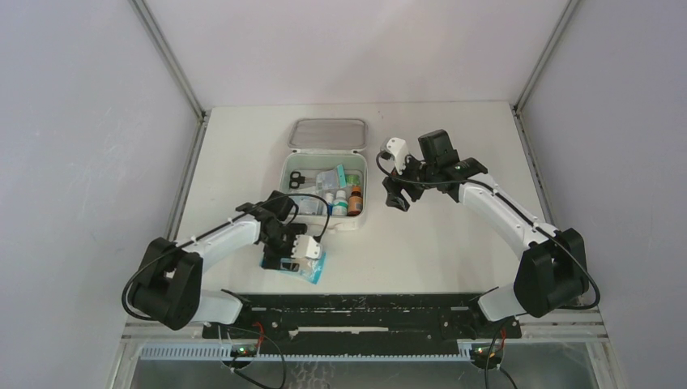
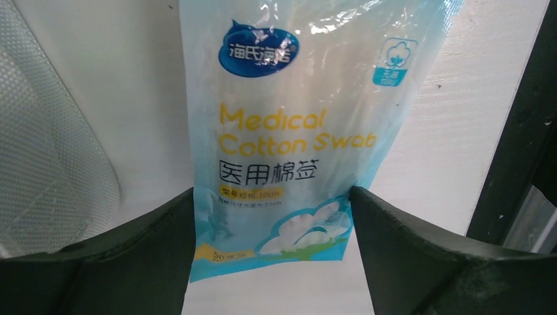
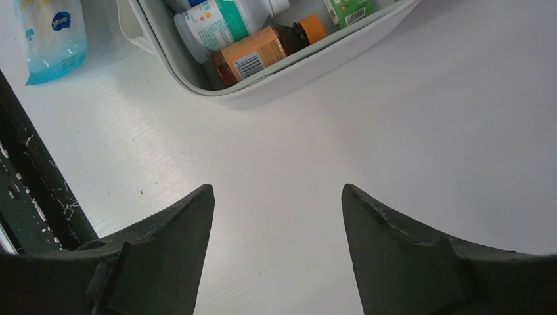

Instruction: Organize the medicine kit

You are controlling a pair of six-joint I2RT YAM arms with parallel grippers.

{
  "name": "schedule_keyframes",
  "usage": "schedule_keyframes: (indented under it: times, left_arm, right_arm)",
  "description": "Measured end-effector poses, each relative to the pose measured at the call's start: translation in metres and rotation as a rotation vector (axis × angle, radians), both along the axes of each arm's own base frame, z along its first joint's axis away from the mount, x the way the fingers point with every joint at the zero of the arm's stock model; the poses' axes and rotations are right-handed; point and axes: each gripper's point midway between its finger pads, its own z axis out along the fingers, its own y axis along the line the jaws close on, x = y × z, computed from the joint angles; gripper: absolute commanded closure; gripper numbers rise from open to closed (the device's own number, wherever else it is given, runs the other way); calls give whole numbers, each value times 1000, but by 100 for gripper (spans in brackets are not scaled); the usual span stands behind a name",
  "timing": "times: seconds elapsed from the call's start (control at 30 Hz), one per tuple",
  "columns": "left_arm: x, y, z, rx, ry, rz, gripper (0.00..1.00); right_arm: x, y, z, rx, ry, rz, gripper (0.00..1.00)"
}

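The medicine kit (image 1: 285, 172) lies open mid-table, white with its grey mesh lid (image 1: 328, 134) folded back. Inside it are scissors (image 1: 296, 179), a brown bottle (image 3: 263, 49), a white-and-teal bottle (image 3: 217, 23) and small boxes. A blue-and-white cotton swab packet (image 2: 295, 131) lies flat on the table in front of the kit. My left gripper (image 2: 272, 193) is open and straddles the packet's near end, a fingertip against each side edge. My right gripper (image 3: 277, 190) hangs open over bare table, just right of the kit's front right corner, nothing between its fingers.
The kit's textured white side (image 2: 46, 164) is close on the left in the left wrist view. The black mounting rail (image 1: 364, 312) runs along the near table edge, just in front of the packet. Grey walls enclose the table on three sides.
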Motion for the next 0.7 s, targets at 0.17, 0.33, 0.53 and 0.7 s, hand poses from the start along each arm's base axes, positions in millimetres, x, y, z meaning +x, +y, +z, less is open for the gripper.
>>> schedule_keyframes:
  times: [0.17, 0.33, 0.53, 0.7]
  left_arm:
    - [-2, -2, -1, 10, 1, -5, 32]
    - [-7, -6, -1, 17, 4, -11, 45]
    - [-5, -11, 0, 6, -6, 8, 54]
    - [-6, -15, 4, -24, -7, 32, 59]
  right_arm:
    - [0, -2, -1, -3, 3, -2, 30]
    - [0, -2, -1, -3, 3, -3, 31]
    - [0, -2, -1, -4, 4, -3, 32]
    - [0, -2, -1, -3, 4, -3, 32]
